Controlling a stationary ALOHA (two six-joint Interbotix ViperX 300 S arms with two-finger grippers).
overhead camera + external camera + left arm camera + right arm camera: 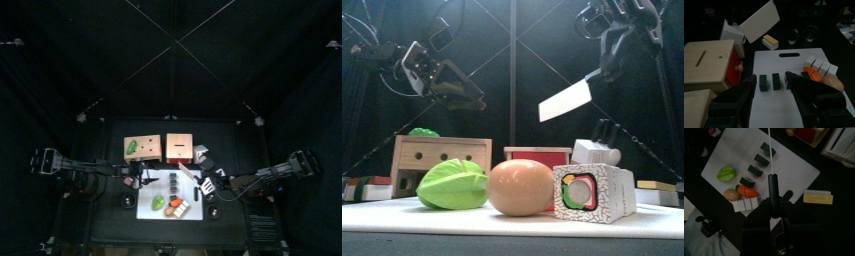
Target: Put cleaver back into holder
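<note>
From above, the small black worktop (227,200) sits mid-picture with a white cutting board (171,194) near its front, carrying small dark blocks and colourful toy food. Behind the board stand a tan wooden block (140,148) with a green piece on it and, just beside it, a light wooden box with a red drawer. The left claw (134,181) hangs at the board's left edge; the right claw (214,186) is at the board's right side, holding the cleaver (207,187), which shows only as a small pale sliver.

From the front, the cleaver's broad whitish blade (565,100) hangs tilted in the air, well above the holder (539,155), gripped from above by the right claw (608,58). The left claw (460,92) hangs open, high on the left. A green leafy toy (452,185), a tan ball-like toy (521,186) and a white cube with a round face (592,193) stand in front.

In the left wrist view, the left claw (772,92) has its jaws spread wide over the board (771,70), holding nothing. The cleaver (759,21) floats tilted beyond the board, near the holder (732,66).

In the right wrist view, the right claw (773,208) is clamped on the cleaver's dark handle (771,185); the blade is seen edge-on as a thin line above the board (731,155).
</note>
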